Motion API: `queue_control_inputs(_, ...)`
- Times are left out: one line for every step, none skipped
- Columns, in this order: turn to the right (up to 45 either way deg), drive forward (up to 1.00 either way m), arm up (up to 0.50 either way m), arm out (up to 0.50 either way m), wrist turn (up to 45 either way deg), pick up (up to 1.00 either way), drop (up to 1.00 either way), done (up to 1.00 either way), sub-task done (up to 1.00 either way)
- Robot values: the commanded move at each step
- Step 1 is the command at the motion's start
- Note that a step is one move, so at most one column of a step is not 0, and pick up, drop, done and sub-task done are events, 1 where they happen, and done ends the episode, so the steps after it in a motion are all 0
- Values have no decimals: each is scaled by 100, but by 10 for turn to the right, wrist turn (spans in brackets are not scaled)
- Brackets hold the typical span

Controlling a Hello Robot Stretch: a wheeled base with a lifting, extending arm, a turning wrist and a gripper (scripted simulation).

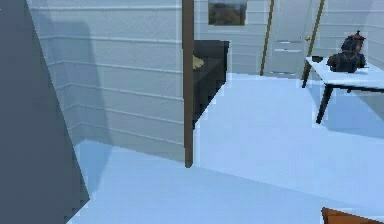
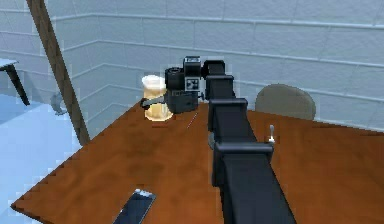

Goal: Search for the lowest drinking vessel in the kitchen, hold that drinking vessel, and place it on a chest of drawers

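Forward view: pale floor (image 1: 280,140) between panelled walls, split by 1 brown post (image 1: 188,80). Past the post, dark low furniture (image 1: 210,70) against the wall, with a framed picture (image 1: 228,12) above. At the view's right, a white table (image 1: 350,82) bearing a dark statue-like lump (image 1: 345,55).

Arm side view: brown table (image 2: 120,160) crossed by the dark arm (image 2: 240,150). At the arm's far end, the gripper (image 2: 165,99), meeting a cream drinking vessel (image 2: 153,88) with orange bands, right by the table's far corner. Cannot tell whether standing on the wood or hanging clear, so cannot tell whether held; stance of the fingers unreadable too. Elsewhere, 1 flat dark slab (image 2: 133,208) near the front edge and a rounded chair back (image 2: 285,100) behind.

Judged light, stiff and smooth-sided, probably breakable if dropped or knocked off that corner. Best taken across the body at mid-height, kept upright, never by the rim.
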Motion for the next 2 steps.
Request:
queue_control_inputs(0,0,0,0,-450,0,0,0,0)
queue_control_inputs(0,0,0,0,-450,0,0,0,0)
